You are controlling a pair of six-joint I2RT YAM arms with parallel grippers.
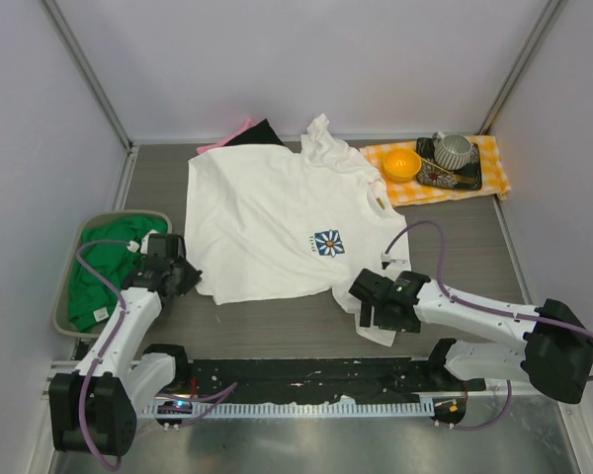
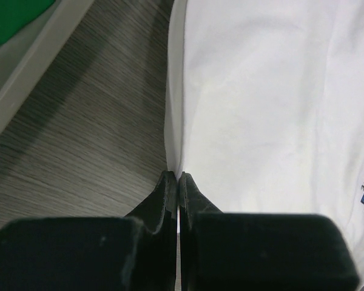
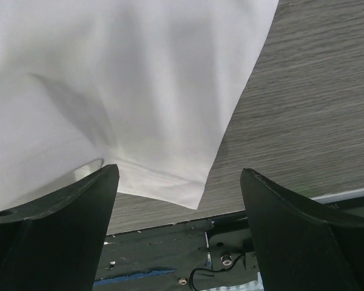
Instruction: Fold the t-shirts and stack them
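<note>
My left end effector (image 2: 178, 182) was closed tight, and a thin line of white cloth showed between its fingers: it pinched the left edge of the white t-shirt (image 1: 267, 217), close to the near-left corner. My right end effector (image 3: 179, 171) was wide apart and held nothing; it hung just over the near sleeve (image 3: 164, 109). The shirt lay spread on the middle of the worktop (image 1: 534, 257), its daisy print (image 1: 328, 243) facing up. At the left, the green t-shirt (image 1: 104, 267) sat in a grey bin (image 1: 63, 296). The black t-shirt (image 1: 259, 131) and pink t-shirt (image 1: 225, 140) showed behind the far edge
</note>
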